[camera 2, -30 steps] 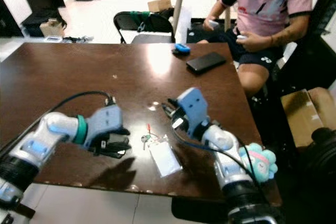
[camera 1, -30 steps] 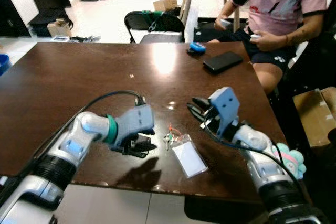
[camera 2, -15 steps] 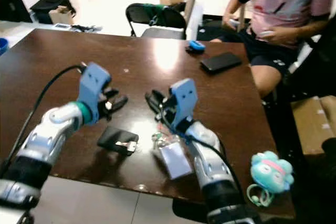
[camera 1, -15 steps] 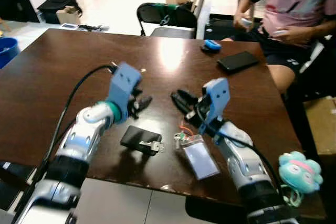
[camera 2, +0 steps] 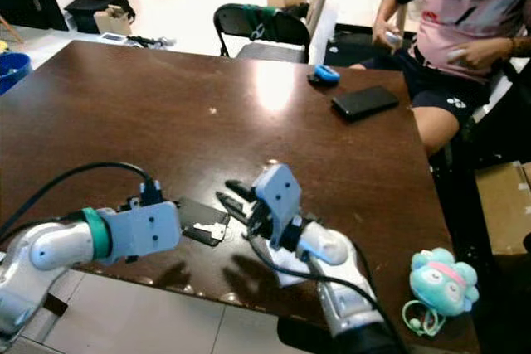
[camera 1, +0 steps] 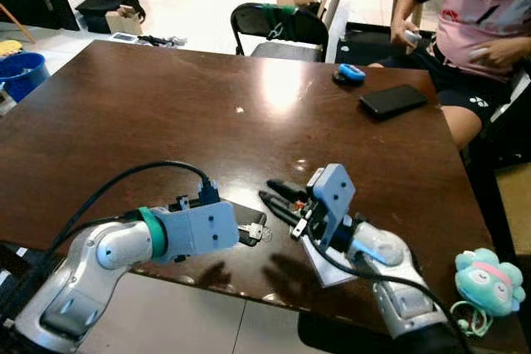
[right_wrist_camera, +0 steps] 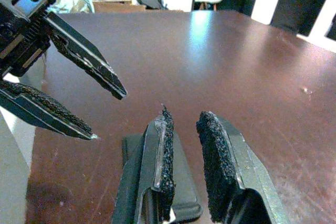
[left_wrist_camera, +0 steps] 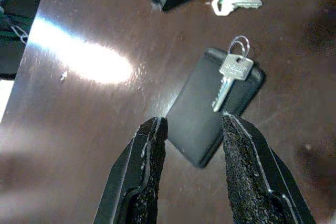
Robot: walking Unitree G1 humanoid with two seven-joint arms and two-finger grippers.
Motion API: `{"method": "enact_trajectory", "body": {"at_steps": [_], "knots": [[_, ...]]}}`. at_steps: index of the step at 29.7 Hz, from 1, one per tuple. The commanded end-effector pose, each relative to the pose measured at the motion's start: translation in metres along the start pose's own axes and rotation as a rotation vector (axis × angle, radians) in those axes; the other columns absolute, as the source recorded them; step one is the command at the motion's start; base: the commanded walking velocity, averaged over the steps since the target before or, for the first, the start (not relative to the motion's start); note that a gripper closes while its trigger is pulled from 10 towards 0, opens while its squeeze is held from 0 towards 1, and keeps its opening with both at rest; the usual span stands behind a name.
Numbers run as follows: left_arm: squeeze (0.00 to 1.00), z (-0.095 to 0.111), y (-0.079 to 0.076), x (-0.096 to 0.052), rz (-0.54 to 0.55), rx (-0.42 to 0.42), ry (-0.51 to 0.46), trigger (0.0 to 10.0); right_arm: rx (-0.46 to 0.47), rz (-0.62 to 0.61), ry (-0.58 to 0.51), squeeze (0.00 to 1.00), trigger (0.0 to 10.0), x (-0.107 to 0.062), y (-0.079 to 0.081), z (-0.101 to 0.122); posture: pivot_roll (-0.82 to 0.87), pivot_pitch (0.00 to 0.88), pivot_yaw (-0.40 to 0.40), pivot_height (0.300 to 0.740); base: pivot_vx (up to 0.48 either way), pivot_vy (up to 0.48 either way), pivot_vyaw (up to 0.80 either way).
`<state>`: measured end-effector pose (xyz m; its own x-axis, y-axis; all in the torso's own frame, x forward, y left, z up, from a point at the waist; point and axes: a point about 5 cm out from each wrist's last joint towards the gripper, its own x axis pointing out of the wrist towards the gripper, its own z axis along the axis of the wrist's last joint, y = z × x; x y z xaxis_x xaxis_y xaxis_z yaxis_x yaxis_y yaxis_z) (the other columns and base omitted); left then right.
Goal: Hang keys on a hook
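Left gripper (left_wrist_camera: 186,174): I have it low over the table (camera 1: 124,113), jaws parted and empty, with the corner of the black holder (left_wrist_camera: 212,111) between the fingertips; it looks lined up to pinch that holder.
Right gripper (right_wrist_camera: 184,145): it sits well above the table, off to the right of the same holder, jaws a little apart, gripping nothing.
Black holder: a flat dark slab lying near the table's front edge, between my two grippers.
Silver key (left_wrist_camera: 231,77): it lies on top of the holder with its ring past the far edge; I judge it loose there, likely to slide if the holder tips.
Second key (left_wrist_camera: 233,4): green-headed, lying on the bare table just beyond the holder, beside a clear badge sleeve (camera 1: 328,263).
Hook: I cannot make one out, so I can't judge where the keys must go.
Crowding: both grippers point at each other, fingertips near; closing in together risks a knock.
Around: a phone (camera 1: 400,100) and a small blue thing (camera 1: 349,74) lie well apart at the far side; a seated person (camera 1: 481,31) is beyond the table; a plush toy (camera 1: 489,281) lies on the table's corner by my right arm.
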<state>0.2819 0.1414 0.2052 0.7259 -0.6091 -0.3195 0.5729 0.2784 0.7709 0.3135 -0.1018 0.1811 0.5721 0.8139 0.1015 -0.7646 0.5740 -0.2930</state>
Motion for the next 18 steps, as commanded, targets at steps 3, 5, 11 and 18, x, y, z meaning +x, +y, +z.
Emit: {"method": "enact_trajectory", "body": {"at_steps": [3, 5, 11, 18], "knots": [[0.00, -0.004, -0.015, -0.011, -0.187, 0.022, 0.036, 10.0, 0.018, 0.165, 0.078, 0.00, 10.0, 0.001, 0.005, -0.001, 0.18, 0.102, 0.107, 0.740, 0.000, 0.000, 0.00], [0.00, -0.007, -0.017, -0.014, -0.243, 0.056, 0.064, 10.0, 0.097, 0.199, 0.092, 0.00, 10.0, 0.002, -0.003, 0.000, 0.18, 0.100, 0.106, 0.740, 0.000, 0.000, 0.00], [0.00, -0.003, -0.022, -0.014, -0.290, 0.063, 0.061, 10.0, 0.282, 0.146, 0.066, 0.00, 10.0, 0.007, -0.013, 0.002, 0.19, 0.097, 0.105, 0.740, 0.000, 0.000, 0.00], [0.00, 0.005, -0.023, 0.001, -0.233, -0.005, 0.018, 10.0, 0.431, -0.010, 0.029, 0.00, 10.0, 0.026, -0.020, 0.000, 0.18, 0.103, 0.110, 0.740, 0.000, 0.000, 0.00]]}}
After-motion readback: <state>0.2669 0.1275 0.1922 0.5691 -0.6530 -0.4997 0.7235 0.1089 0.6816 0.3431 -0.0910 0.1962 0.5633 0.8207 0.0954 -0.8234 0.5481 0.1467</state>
